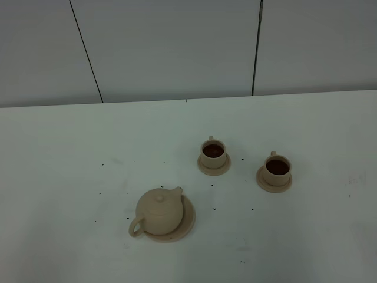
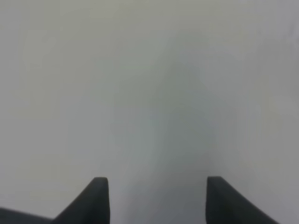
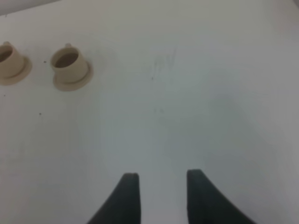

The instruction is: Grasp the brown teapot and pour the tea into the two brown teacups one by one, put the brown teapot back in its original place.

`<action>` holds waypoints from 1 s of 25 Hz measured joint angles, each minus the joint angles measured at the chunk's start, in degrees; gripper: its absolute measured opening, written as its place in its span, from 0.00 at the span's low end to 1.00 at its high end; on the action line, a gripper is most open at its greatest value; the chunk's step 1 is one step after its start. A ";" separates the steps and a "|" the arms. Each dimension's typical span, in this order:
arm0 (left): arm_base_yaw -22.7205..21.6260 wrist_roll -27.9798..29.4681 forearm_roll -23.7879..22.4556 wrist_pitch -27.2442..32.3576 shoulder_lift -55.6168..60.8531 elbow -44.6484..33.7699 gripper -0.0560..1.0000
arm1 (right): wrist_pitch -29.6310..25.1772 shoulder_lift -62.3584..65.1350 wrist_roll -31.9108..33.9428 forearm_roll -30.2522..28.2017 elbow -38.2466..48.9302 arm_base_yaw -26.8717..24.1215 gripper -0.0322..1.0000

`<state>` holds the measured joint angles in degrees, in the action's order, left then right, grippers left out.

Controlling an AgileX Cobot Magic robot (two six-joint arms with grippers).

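Note:
The brown teapot (image 1: 159, 211) stands upright on its wide flat saucer (image 1: 189, 219), the original place, at the table's front left of centre, with its handle toward the near left. The two brown teacups, one in the middle (image 1: 213, 151) and one to the right (image 1: 277, 168), sit on small saucers and hold dark tea. In the right wrist view both cups, one (image 3: 69, 64) whole and one (image 3: 9, 59) cut by the edge, lie far from my right gripper (image 3: 162, 179), which is open and holds nothing. My left gripper (image 2: 157, 186) is open wide over bare table. Neither gripper shows in the exterior high view.
The white table (image 1: 70, 177) carries small dark specks around the teapot and cups. A grey panelled wall (image 1: 177, 47) rises behind the table's far edge.

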<state>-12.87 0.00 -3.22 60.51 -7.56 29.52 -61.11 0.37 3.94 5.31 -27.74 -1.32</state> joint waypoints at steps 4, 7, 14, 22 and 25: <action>0.78 0.33 -0.47 0.05 3.89 0.00 0.55 | 0.00 0.00 0.00 0.00 0.00 0.00 0.26; 3.08 0.86 -1.33 0.05 4.88 0.00 0.55 | 0.00 0.00 0.00 0.00 0.00 0.00 0.26; 9.24 1.86 -2.47 0.05 4.88 0.00 0.55 | 0.00 0.00 0.00 0.00 0.00 0.00 0.26; 11.20 1.81 -2.59 -0.44 7.87 -0.57 0.55 | 0.00 0.00 0.00 0.00 0.00 0.00 0.26; 11.20 1.76 -2.59 -0.44 7.94 -0.57 0.55 | 0.00 0.00 0.00 0.00 0.00 0.00 0.26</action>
<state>-1.67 1.76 -5.82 60.06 0.38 28.95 -61.11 0.37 3.94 5.31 -27.74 -1.32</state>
